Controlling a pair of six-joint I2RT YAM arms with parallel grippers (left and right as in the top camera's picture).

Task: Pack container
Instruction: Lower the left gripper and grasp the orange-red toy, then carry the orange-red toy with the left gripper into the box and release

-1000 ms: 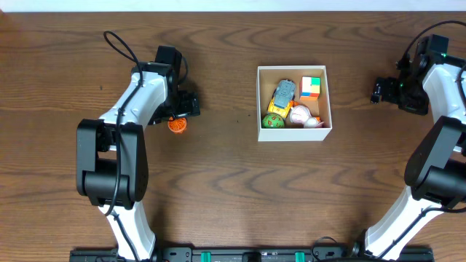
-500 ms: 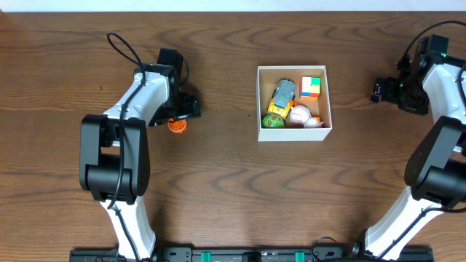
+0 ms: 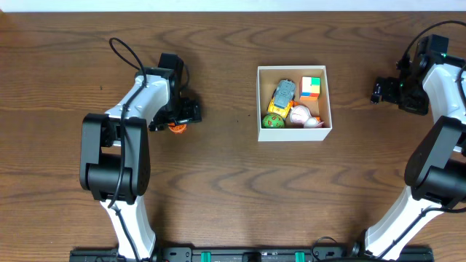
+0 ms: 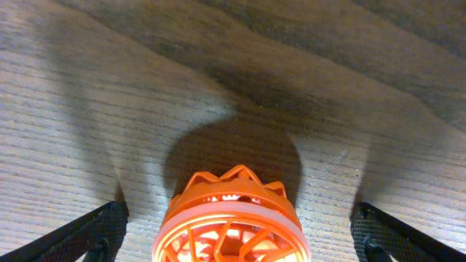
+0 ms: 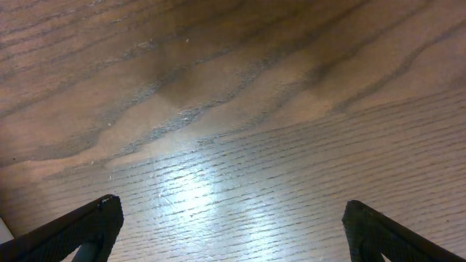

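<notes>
The container (image 3: 327, 98) is a square white box with a tan inside, right of centre. It holds a yellow and grey toy car (image 3: 282, 95), a colour cube (image 3: 310, 87), a green ball (image 3: 273, 121) and a white and pink toy (image 3: 301, 114). A small orange toy (image 3: 177, 127) stands on the table at the left. My left gripper (image 3: 179, 121) is open right over it. In the left wrist view the orange toy (image 4: 231, 218) sits between the two spread fingers, apart from both. My right gripper (image 3: 378, 91) is open and empty at the far right, over bare wood.
The wooden table (image 3: 233, 182) fills the view. A black cable (image 3: 124, 47) loops above the left arm. The right wrist view shows only wood grain (image 5: 233, 109) with a light glare between the fingers.
My left gripper has come down and slightly right over the orange toy, which is now partly covered from above. The right arm has not moved.
</notes>
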